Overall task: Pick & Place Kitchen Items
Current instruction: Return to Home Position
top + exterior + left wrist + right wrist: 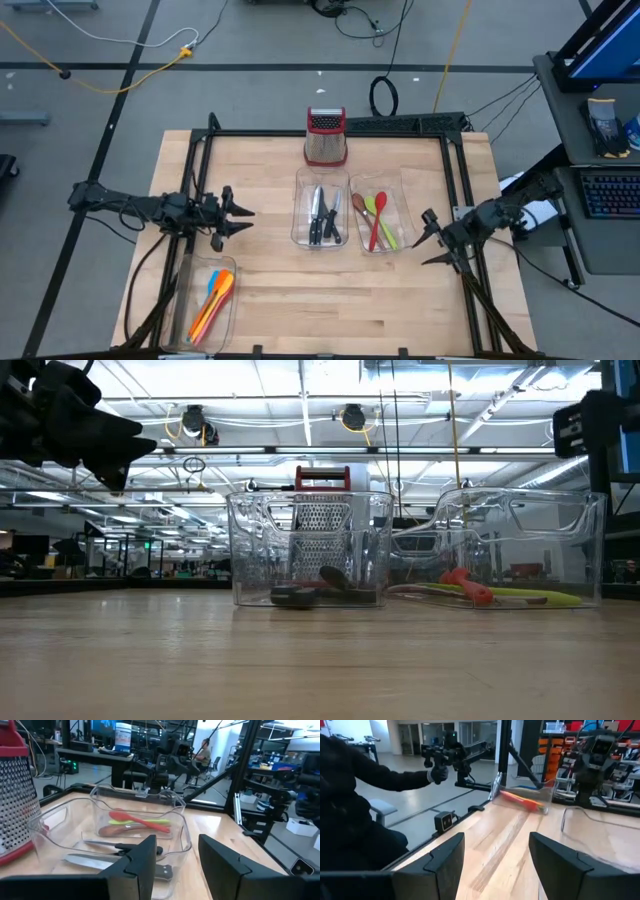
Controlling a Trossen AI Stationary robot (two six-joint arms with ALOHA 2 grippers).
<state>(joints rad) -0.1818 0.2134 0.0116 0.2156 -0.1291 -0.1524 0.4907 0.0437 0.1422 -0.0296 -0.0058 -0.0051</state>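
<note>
I am looking down on a wooden table (pixel 300 310). The left gripper (pixel 246 221) is hovering over the table's left side, its jaws standing apart and gripping nothing. The right gripper (pixel 427 240) is hovering near the right edge, jaws likewise apart and empty. Between them, black-handled knives (pixel 321 215) are lying in the middle clear tray (pixel 298 236). Beside it, spoons (pixel 378 220) in red, green and brown are lying in the right tray (pixel 402 198). Spatulas (pixel 215 293) in orange and blue are lying in the left tray (pixel 187 300), near the front edge. A grater (pixel 326 137) is standing just behind the middle tray.
</note>
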